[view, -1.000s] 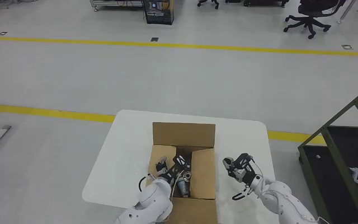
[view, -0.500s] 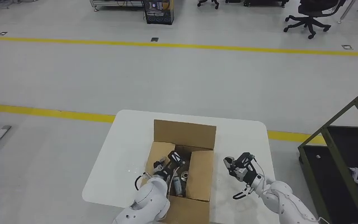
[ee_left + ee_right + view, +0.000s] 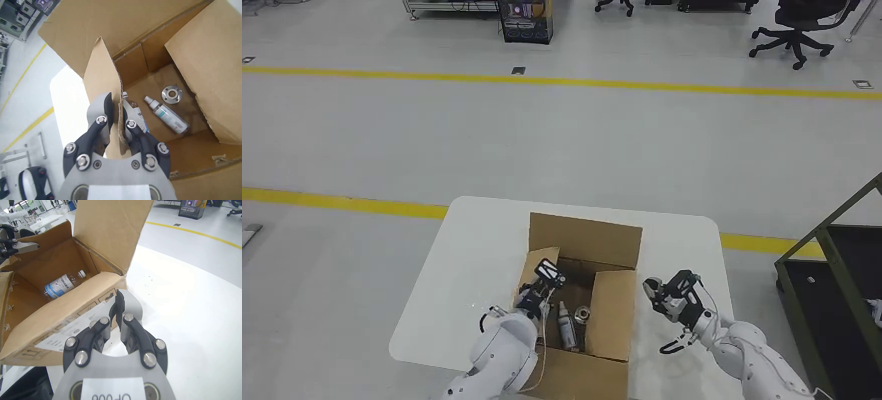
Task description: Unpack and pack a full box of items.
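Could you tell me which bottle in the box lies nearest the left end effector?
The blue-labelled bottle, right behind the flap the left end effector grips; the spray bottle lies farther off.

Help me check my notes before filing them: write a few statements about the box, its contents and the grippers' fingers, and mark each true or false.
1. The left gripper clamps a flap of the box. True.
2. The right gripper holds a bottle. False: its fingers are shut on nothing, beside the box and over the table.
3. A metal flange lies on the box floor. True.
4. The spray bottle stands upright. False: it lies on its side next to the flange.
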Available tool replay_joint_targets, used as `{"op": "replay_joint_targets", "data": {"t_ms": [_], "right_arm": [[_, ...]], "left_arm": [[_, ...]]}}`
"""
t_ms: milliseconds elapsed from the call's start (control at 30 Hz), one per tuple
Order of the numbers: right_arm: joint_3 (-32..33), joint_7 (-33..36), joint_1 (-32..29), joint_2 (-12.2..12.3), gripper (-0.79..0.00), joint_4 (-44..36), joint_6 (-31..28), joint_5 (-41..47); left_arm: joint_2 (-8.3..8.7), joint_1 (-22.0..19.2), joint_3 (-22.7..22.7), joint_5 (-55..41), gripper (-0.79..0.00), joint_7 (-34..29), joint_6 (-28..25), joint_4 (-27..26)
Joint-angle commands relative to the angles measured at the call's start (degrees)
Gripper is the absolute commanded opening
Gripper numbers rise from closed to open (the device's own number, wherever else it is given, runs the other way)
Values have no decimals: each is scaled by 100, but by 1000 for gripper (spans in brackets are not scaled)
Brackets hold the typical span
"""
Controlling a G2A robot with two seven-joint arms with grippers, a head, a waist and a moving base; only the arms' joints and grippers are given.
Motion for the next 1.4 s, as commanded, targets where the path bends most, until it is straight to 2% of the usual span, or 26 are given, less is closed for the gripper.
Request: {"op": "replay_joint_targets", "data": {"t_ms": [0,233,400,467,500,533,600,800,967,1067,1133,1233,1367], "right_arm": [[17,11,0,0,-785,12,-26,27],[37,57,6,-8,-785,45,-65,64],[30,72,36,-21,-785,87,-118,111],[23,79,56,-27,-785,99,-120,114],[19,83,65,-31,-785,104,-119,116],[13,96,74,-34,-785,109,-122,109],[7,118,92,-39,-785,113,-129,116],[-3,143,117,-52,-785,126,-132,101],[1,174,128,-58,-785,142,-133,97],[9,188,134,-61,-785,156,-141,111],[13,195,139,-63,-785,160,-142,115],[15,210,147,-67,-785,168,-139,109],[18,197,151,-73,-785,183,-143,117]], "left_arm": [[9,134,-125,-229,-785,114,16,-199],[32,519,-657,-1517,-785,254,-130,-662],[55,690,-1032,-2439,-785,315,-355,-719],[67,720,-1133,-2665,-523,301,-473,-737],[79,716,-1184,-2629,-172,313,-531,-763],[93,729,-1216,-2464,0,331,-538,-788],[116,784,-1190,-2085,0,369,-577,-890],[147,883,-1272,-1719,0,344,-465,-956],[195,1010,-1316,-1220,0,358,-626,-1034],[231,1085,-1135,-615,0,266,-973,-1133],[261,1075,-883,12,0,244,-1418,-1185],[251,1088,-574,124,0,220,-1688,-1138],[212,972,-266,149,0,169,-1754,-1070]]}}
